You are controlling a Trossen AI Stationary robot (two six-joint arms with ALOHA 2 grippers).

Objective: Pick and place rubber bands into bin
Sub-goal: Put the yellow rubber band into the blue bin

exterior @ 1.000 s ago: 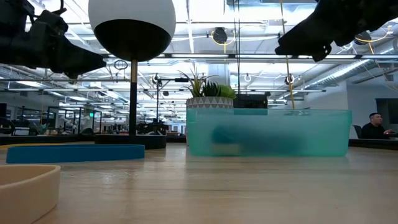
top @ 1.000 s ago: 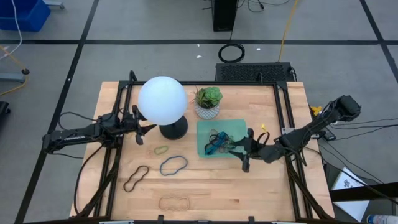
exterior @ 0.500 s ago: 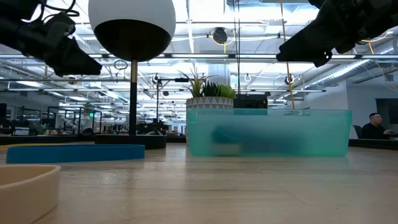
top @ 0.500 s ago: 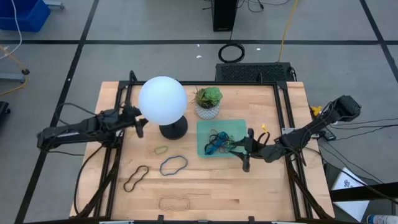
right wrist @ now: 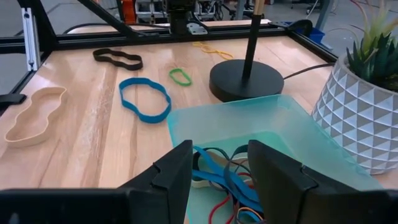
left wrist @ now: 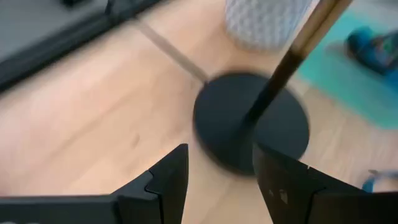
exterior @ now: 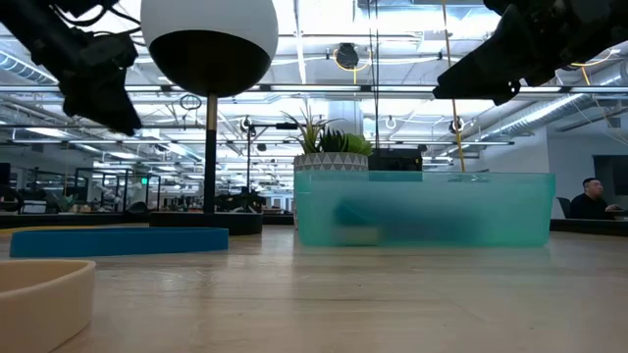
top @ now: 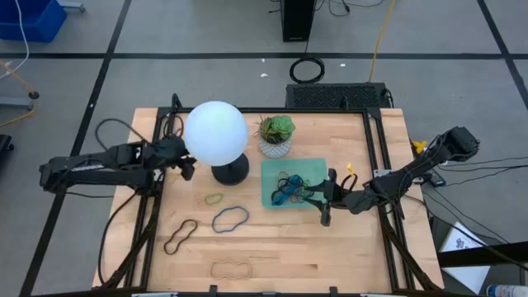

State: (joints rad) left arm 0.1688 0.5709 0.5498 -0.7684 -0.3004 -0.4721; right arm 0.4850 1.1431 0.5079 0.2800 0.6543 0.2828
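Note:
The mint-green bin [top: 271, 171] stands right of the table's middle and holds several rubber bands [top: 289, 190]. On the wood lie a small green band [top: 214, 199], a blue band [top: 230, 219], a dark brown band [top: 180, 237] and a tan band [top: 232, 268]. My right gripper [top: 324, 198] is open and empty over the bin's right rim; its wrist view [right wrist: 221, 168] looks over the bands in the bin [right wrist: 221, 180]. My left gripper [top: 188, 167] is open and empty beside the lamp's base [left wrist: 252, 127], above the table.
A lamp with a white globe [top: 215, 134] stands on a black round base [top: 231, 172] at the centre-left. A small white plant pot [top: 275, 140] stands just behind the bin. Bare wood lies near the front edge, around the tan band.
My left gripper has drawn back a little toward the table's left and far edges, away from the lamp's base, and its fingers have tipped further downward. My right gripper has stayed over the bin's right rim.

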